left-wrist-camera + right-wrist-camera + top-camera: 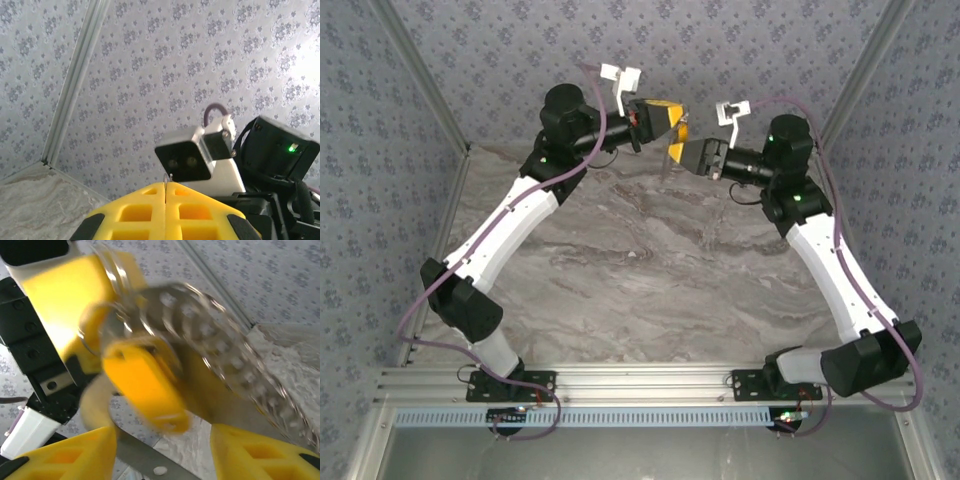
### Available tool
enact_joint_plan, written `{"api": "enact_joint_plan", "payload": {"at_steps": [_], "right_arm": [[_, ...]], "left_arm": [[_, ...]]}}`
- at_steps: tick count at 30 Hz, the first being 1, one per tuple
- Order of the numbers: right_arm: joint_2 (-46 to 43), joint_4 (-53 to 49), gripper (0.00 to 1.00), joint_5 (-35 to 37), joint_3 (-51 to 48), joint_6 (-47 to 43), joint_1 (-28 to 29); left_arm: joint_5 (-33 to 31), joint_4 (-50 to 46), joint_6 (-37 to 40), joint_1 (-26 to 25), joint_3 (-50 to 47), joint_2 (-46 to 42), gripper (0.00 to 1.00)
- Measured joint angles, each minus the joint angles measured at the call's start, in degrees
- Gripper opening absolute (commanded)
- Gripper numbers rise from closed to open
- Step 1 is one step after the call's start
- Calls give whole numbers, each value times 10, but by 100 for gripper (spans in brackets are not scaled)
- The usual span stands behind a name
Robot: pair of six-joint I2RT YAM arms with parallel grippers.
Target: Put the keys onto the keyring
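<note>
Underneath, grey marble table (650, 290) (patterned walls (520, 50)).

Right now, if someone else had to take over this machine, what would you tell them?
Left gripper: shut on the keyring, held in the air above the far end of the table.
Right gripper: open, fingers apart just below the key.
Key: yellow head against the ring's loops, chain dangling beside it; too blurred to tell whether it is threaded.
Done: both parts are up and together.
To do: check the key is on the ring, thread it if not.
</note>
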Motion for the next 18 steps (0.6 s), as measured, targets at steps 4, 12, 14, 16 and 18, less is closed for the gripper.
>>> {"api": "enact_joint_plan", "payload": {"at_steps": [4,12,14,16,18], "right_arm": [[-43,-24,57,-11,-40,0,-50],[-84,-3,52,-17,-32,31,-117],[-78,29,50,-7,-23,58,-121],[-64,69,48,4,-9,89,-121],[-43,112,48,16,9,119,-120]], "left_arm": [[-3,19,-10,0,-1,-4,0],[-3,70,-36,0,-9,-10,0],[-3,83,-42,0,-16,-12,0],[-3,97,-47,0,-25,-14,0],[-5,107,-51,0,-31,-14,0]]}}
